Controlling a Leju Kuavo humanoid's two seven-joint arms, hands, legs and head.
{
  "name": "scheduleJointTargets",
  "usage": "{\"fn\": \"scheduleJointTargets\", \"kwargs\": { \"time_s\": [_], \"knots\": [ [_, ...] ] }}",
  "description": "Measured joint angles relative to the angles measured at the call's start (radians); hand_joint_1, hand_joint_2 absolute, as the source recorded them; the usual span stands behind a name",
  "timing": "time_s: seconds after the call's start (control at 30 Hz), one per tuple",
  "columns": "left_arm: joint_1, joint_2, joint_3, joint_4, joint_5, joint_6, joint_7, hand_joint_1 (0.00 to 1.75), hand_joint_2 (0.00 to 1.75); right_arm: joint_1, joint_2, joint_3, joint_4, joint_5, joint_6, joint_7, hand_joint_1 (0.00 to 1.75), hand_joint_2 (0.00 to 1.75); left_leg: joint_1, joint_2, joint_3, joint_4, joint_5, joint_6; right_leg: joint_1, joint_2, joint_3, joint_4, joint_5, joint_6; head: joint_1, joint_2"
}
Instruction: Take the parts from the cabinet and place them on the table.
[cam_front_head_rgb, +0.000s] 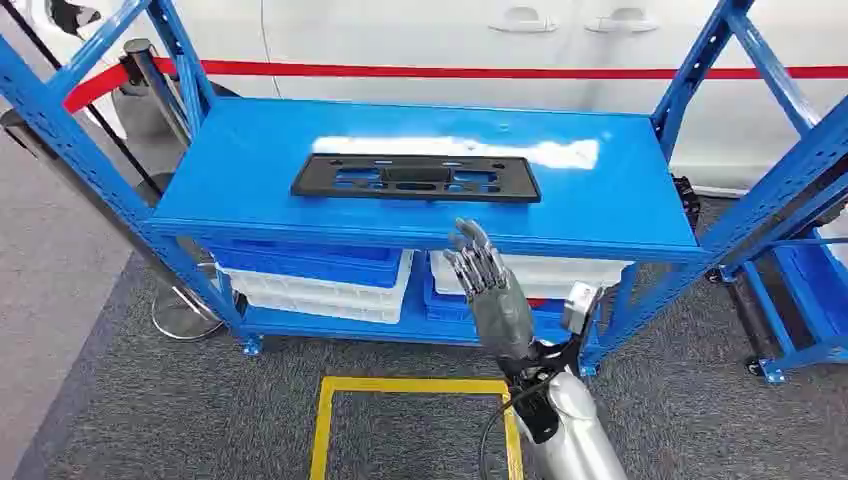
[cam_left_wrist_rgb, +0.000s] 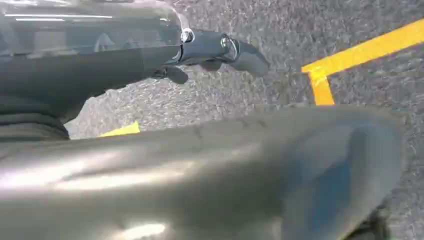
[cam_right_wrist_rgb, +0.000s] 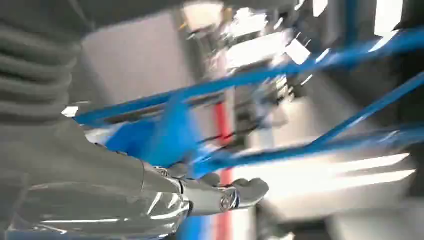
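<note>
A flat black plastic part (cam_front_head_rgb: 416, 178), long and slotted, lies on the top shelf of the blue cabinet (cam_front_head_rgb: 240, 165). My right hand (cam_front_head_rgb: 487, 285) is raised in front of the shelf's front edge, just below and right of the part's middle, fingers straight and apart, holding nothing. The right wrist view is blurred; it shows the right hand (cam_right_wrist_rgb: 200, 192) against the blue frame bars. My left hand (cam_left_wrist_rgb: 210, 52) hangs over the grey carpet, its fingers loosely bent, with nothing in it.
Blue and white bins (cam_front_head_rgb: 320, 275) sit on the lower shelf. Yellow floor tape (cam_front_head_rgb: 400, 390) marks a square on the carpet before the cabinet. A white vehicle (cam_front_head_rgb: 450, 40) stands behind a red barrier belt. A second blue rack (cam_front_head_rgb: 800, 290) is at right, a stanchion post (cam_front_head_rgb: 150, 90) at left.
</note>
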Motion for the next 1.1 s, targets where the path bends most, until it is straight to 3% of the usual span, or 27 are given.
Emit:
{"fn": "scheduleJointTargets", "kwargs": {
  "time_s": [0.03,0.1,0.13,0.17,0.2,0.27,0.3,0.33,0.37,0.4,0.47,0.5,0.57,0.63,0.67,0.7,0.73,0.77,0.8,0.83,0.87,0.9,0.93,0.97,1.0,1.07,1.1],
  "knots": [
    [-0.008,0.0,-0.01,0.005,0.008,0.003,0.001,0.0,0.0,-0.008,0.004,0.025,-0.036,0.0,0.01,-0.01,0.0,0.0,0.006,0.01,-0.034,0.06,-0.02,-0.009,-0.002,-0.007,0.015,-0.006,-0.006,-0.006,-0.013,0.0],
    [-0.01,0.0,-0.016,0.006,0.014,0.009,0.003,0.0,0.0,-0.014,0.005,0.049,-0.07,-0.002,0.025,-0.019,0.0,0.0,0.018,0.011,-0.132,0.209,-0.062,-0.024,-0.003,-0.014,0.034,-0.007,-0.021,-0.004,-0.013,0.0],
    [-0.009,0.0,-0.018,0.006,0.02,0.011,0.003,0.0,0.0,-0.011,0.007,0.058,-0.088,-0.004,0.037,-0.027,0.0,0.0,0.025,0.012,-0.189,0.283,-0.071,-0.032,-0.007,-0.019,0.05,-0.007,-0.036,-0.001,-0.012,0.0],
    [-0.008,0.0,-0.023,0.007,0.025,0.015,0.005,0.0,0.0,-0.01,0.008,0.07,-0.111,-0.006,0.042,-0.031,0.0,0.0,0.031,0.013,-0.218,0.304,-0.056,-0.038,-0.01,-0.021,0.063,-0.007,-0.046,0.003,-0.012,0.0],
    [-0.006,0.0,-0.032,0.01,0.031,0.018,0.008,0.0,0.0,-0.013,0.009,0.091,-0.147,-0.008,0.05,-0.038,0.0,0.0,0.038,0.016,-0.23,0.276,-0.005,-0.046,-0.016,-0.021,0.082,-0.007,-0.06,0.01,-0.012,0.0],
    [-0.008,0.0,-0.047,0.017,0.039,0.024,0.011,0.0,0.0,-0.029,0.013,0.146,-0.209,-0.013,0.071,-0.053,0.0,0.0,0.055,0.027,-0.195,0.111,0.141,-0.063,-0.029,-0.019,0.123,-0.006,-0.092,0.024,-0.013,0.0],
    [-0.007,-0.002,-0.054,0.02,0.043,0.027,0.013,0.0,0.0,-0.03,0.014,0.167,-0.23,-0.016,0.08,-0.059,0.0,0.0,0.061,0.037,-0.18,0.059,0.172,-0.074,-0.03,-0.02,0.134,-0.007,-0.109,0.036,-0.012,0.0],
    [-0.011,-0.009,-0.063,0.026,0.048,0.028,0.018,0.0,0.0,-0.033,0.014,0.183,-0.25,-0.018,0.089,-0.066,0.0,0.0,0.044,0.037,-0.178,0.074,0.15,-0.072,-0.026,-0.018,0.137,-0.005,-0.117,0.047,-0.022,0.0],
    [-0.017,-0.01,-0.068,0.029,0.049,0.034,0.019,0.0,0.0,-0.033,0.014,0.196,-0.271,-0.017,0.095,-0.067,0.0,0.0,0.048,0.039,-0.162,0.041,0.113,-0.042,-0.024,-0.018,0.138,-0.005,-0.125,0.056,-0.021,0.0],
    [-0.021,-0.01,-0.074,0.031,0.052,0.034,0.024,0.0,0.0,-0.035,0.014,0.208,-0.293,-0.018,0.098,-0.07,0.0,0.0,0.044,0.034,-0.163,0.048,0.108,-0.027,-0.026,-0.02,0.145,-0.008,-0.126,0.059,-0.019,0.0],
    [-0.023,-0.009,-0.082,0.033,0.053,0.036,0.027,0.0,0.0,-0.045,0.015,0.224,-0.322,-0.018,0.106,-0.074,0.0,0.0,0.04,0.027,-0.145,0.049,0.092,-0.007,-0.032,-0.019,0.137,0.029,-0.102,0.074,-0.021,0.0],
    [-0.023,-0.008,-0.085,0.035,0.055,0.037,0.029,0.0,0.0,-0.046,0.014,0.23,-0.333,-0.018,0.106,-0.075,0.0,0.0,0.04,0.026,-0.131,0.04,0.085,0.003,-0.034,-0.019,0.102,0.096,-0.076,0.075,-0.016,0.0],
    [-0.028,-0.008,-0.088,0.039,0.055,0.037,0.031,0.0,0.0,-0.048,0.014,0.237,-0.343,-0.018,0.109,-0.078,0.0,0.0,0.034,0.022,-0.102,0.028,0.07,0.016,-0.026,-0.019,-0.004,0.24,-0.081,0.066,-0.017,0.0],
    [-0.028,-0.009,-0.09,0.04,0.058,0.037,0.034,0.0,0.0,-0.047,0.014,0.243,-0.344,-0.018,0.109,-0.078,0.0,0.0,0.025,0.017,-0.072,0.016,0.058,0.025,-0.011,-0.018,-0.103,0.326,-0.162,0.055,-0.016,0.0],
    [-0.028,-0.01,-0.092,0.04,0.058,0.037,0.034,0.0,0.0,-0.047,0.014,0.244,-0.345,-0.018,0.108,-0.078,0.0,0.0,0.017,0.011,-0.056,0.01,0.051,0.029,-0.001,-0.018,-0.137,0.333,-0.189,0.044,-0.016,0.0],
    [-0.028,-0.01,-0.093,0.04,0.058,0.037,0.034,0.0,0.0,-0.047,0.014,0.245,-0.347,-0.018,0.103,-0.077,0.0,0.0,0.009,0.006,-0.04,0.005,0.042,0.033,0.014,-0.016,-0.156,0.309,-0.18,0.028,-0.016,0.0],
    [-0.027,-0.01,-0.094,0.04,0.058,0.037,0.033,0.0,0.0,-0.047,0.014,0.245,-0.347,-0.019,0.099,-0.074,0.0,0.0,-0.001,0.003,-0.025,-0.001,0.035,0.037,0.027,-0.014,-0.158,0.257,-0.14,0.007,-0.016,0.0],
    [-0.027,-0.01,-0.094,0.04,0.059,0.037,0.033,0.0,0.0,-0.047,0.014,0.245,-0.347,-0.019,0.094,-0.066,0.0,0.0,-0.012,0.0,-0.009,-0.008,0.028,0.042,0.044,-0.011,-0.147,0.178,-0.071,-0.021,-0.016,0.0],
    [-0.026,-0.011,-0.094,0.04,0.059,0.037,0.032,0.0,0.0,-0.047,0.014,0.245,-0.347,-0.019,0.089,-0.061,0.0,0.0,-0.02,0.0,0.004,-0.014,0.022,0.047,0.066,-0.006,-0.132,0.093,0.017,-0.056,-0.016,0.0],
    [-0.022,-0.028,-0.096,0.04,0.059,0.036,0.032,0.0,0.0,-0.046,0.014,0.245,-0.347,-0.02,0.086,-0.06,0.0,0.0,-0.012,0.001,0.007,-0.019,0.014,0.048,0.059,0.024,-0.122,0.04,0.101,-0.099,-0.033,0.0],
    [-0.026,-0.028,-0.097,0.042,0.06,0.038,0.031,0.0,0.0,-0.046,0.015,0.246,-0.347,-0.02,0.084,-0.058,0.0,0.0,-0.011,-0.004,0.015,-0.023,0.008,0.042,0.072,0.025,-0.113,0.027,0.095,-0.094,-0.046,0.0],
    [-0.026,-0.029,-0.098,0.042,0.061,0.034,0.031,0.0,0.0,-0.05,0.015,0.251,-0.347,-0.02,0.081,-0.053,0.0,0.0,0.001,-0.011,0.014,-0.031,0.007,0.027,0.077,0.024,-0.099,0.012,0.094,-0.098,-0.034,0.0],
    [-0.026,-0.033,-0.101,0.042,0.06,0.033,0.03,0.0,0.0,-0.05,0.016,0.252,-0.349,-0.021,0.078,-0.05,0.0,0.0,0.005,-0.003,0.025,-0.021,0.023,0.027,0.084,0.025,-0.087,-0.012,0.097,-0.105,-0.032,0.0],
    [-0.027,-0.034,-0.103,0.042,0.061,0.034,0.029,0.0,0.0,-0.051,0.018,0.253,-0.351,-0.022,0.072,-0.042,0.0,0.0,0.0,-0.003,0.037,-0.028,0.039,0.015,0.078,0.022,-0.058,-0.035,0.097,-0.11,-0.029,0.0],
    [-0.027,-0.029,-0.103,0.044,0.061,0.037,0.03,0.0,0.0,-0.052,0.022,0.253,-0.352,-0.023,0.063,-0.034,0.0,0.0,-0.003,-0.003,0.043,-0.023,0.03,0.017,0.061,0.015,-0.023,-0.066,0.103,-0.099,-0.024,0.0],
    [-0.035,-0.032,-0.104,0.045,0.063,0.037,0.03,0.0,0.0,-0.056,0.027,0.255,-0.352,-0.025,0.049,-0.02,0.0,0.0,0.001,0.007,0.004,0.064,-0.001,-0.003,0.042,0.008,0.004,-0.086,0.101,-0.096,-0.036,0.0],
    [-0.039,-0.031,-0.103,0.046,0.064,0.037,0.03,0.0,0.0,-0.055,0.028,0.256,-0.352,-0.026,0.045,-0.015,0.0,1.75,0.012,0.008,-0.041,0.13,-0.033,-0.021,0.032,0.006,0.006,-0.086,0.097,-0.087,-0.034,0.0]
  ]
}}
